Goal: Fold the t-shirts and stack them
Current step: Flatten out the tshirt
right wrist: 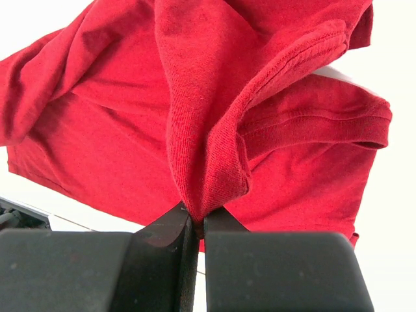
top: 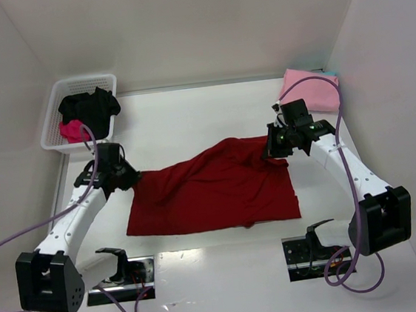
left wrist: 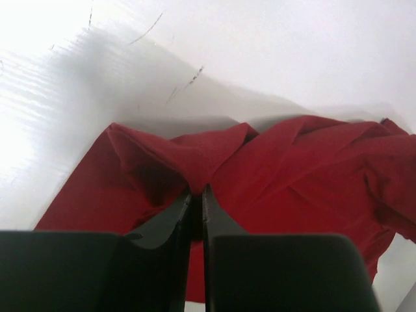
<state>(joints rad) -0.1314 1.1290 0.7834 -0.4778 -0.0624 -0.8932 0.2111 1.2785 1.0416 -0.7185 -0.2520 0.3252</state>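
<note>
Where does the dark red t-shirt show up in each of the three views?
Top external: dark red t-shirt spread across the picture's middle.
Left wrist: lower middle to right edge, a fold pinched in the left pincer.
Right wrist: fills most of the frame, a fold pinched in the right pincer.
Shared landmark: the white table beneath it.

Seen from above, our left gripper (top: pixel 124 176) sits at nine o'clock and our right gripper (top: pixel 274 147) at three, each pinching the red t-shirt (top: pixel 219 192).
</note>
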